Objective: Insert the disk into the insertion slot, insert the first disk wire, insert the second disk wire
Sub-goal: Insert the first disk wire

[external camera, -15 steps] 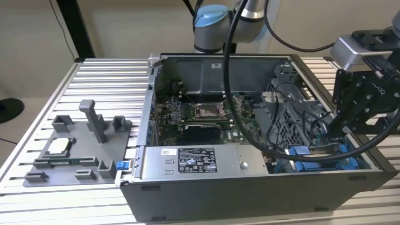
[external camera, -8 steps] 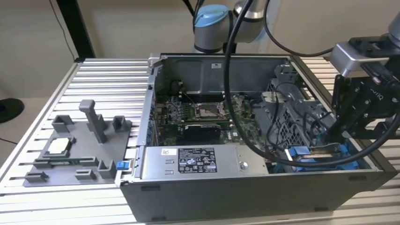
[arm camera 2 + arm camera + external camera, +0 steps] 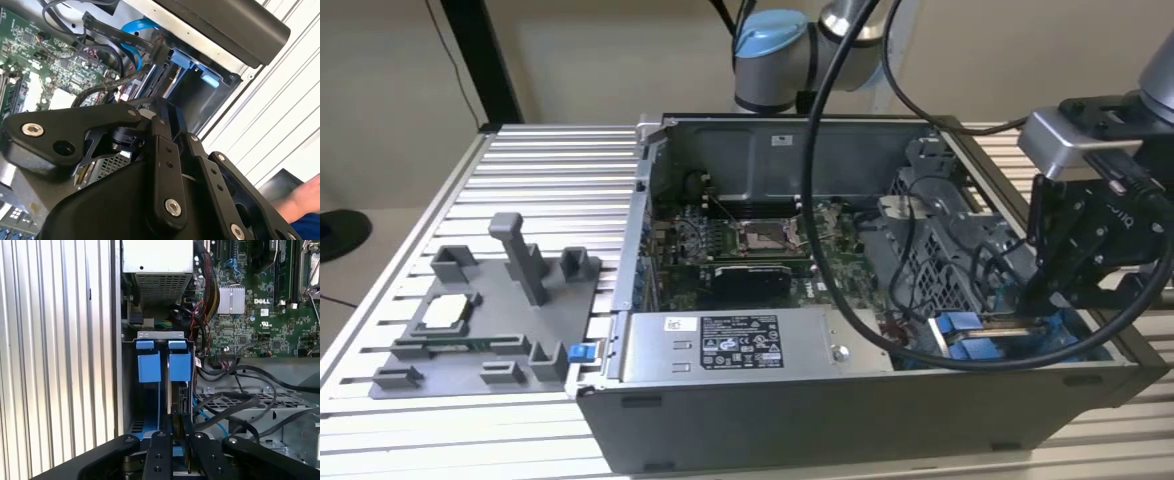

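two bright blue tabs [image 3: 149,366] on the grey sheet-metal insertion slot [image 3: 160,334]

ribbed, matt silver metal counter [image 3: 547,160]; dull grey sheet-metal computer case [image 3: 854,420]; the insertion slot [image 3: 159,335] is bare grey metal with smooth blue plastic tabs [image 3: 148,366].

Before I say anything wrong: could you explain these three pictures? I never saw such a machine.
It is a robot arm whose gripper reaches into an open computer case on a ribbed metal table. The exterior view looks from outside; both wrist views come from cameras riding on the arm. The gripper hangs over the insertion slot, a grey bay with blue tabs. A grey parts holder lies on the table at the exterior view's left. Whether the gripper holds anything, I cannot tell.
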You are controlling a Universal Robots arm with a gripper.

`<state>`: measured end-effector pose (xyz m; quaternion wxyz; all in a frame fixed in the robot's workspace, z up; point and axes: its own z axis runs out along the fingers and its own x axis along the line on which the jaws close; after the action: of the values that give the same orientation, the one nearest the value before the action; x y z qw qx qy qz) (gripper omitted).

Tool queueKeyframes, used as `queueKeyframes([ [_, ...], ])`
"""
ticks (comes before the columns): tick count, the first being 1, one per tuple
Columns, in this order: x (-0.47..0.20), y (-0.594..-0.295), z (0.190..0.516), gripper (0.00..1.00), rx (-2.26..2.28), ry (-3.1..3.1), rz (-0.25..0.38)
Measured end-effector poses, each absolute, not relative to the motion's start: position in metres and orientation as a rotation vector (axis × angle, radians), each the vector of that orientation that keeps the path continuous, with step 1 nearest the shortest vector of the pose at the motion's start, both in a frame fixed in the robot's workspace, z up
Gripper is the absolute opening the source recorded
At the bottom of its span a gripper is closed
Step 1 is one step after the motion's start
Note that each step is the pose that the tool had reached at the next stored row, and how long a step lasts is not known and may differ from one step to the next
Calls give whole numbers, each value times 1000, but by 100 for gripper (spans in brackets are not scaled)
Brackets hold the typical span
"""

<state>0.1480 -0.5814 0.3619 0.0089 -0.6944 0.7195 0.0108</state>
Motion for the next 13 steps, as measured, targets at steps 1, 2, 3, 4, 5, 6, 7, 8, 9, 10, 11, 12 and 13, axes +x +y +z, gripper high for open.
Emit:
queueKeyframes([
  [1,148,-581,361,0,-2170,2248,33],
  [2,148,-581,361,0,-2169,2248,33],
  [3,148,-581,361,0,-2170,2248,33],
  [4,148,-581,361,0,-2170,2248,33],
  [5,148,-581,361,0,-2170,2248,33],
  [6,148,-581,361,0,-2170,2248,33],
  [7,149,-581,361,0,-2170,2248,33],
  [8,149,-581,361,0,-2170,2248,33],
  [9,149,-581,361,0,-2170,2248,33],
  [10,149,-581,361,0,-2170,2248,33],
  [11,149,-581,360,0,-2170,2248,33],
  [12,149,-581,360,0,-2170,2248,33],
  [13,150,-580,360,0,-2170,2248,32],
])
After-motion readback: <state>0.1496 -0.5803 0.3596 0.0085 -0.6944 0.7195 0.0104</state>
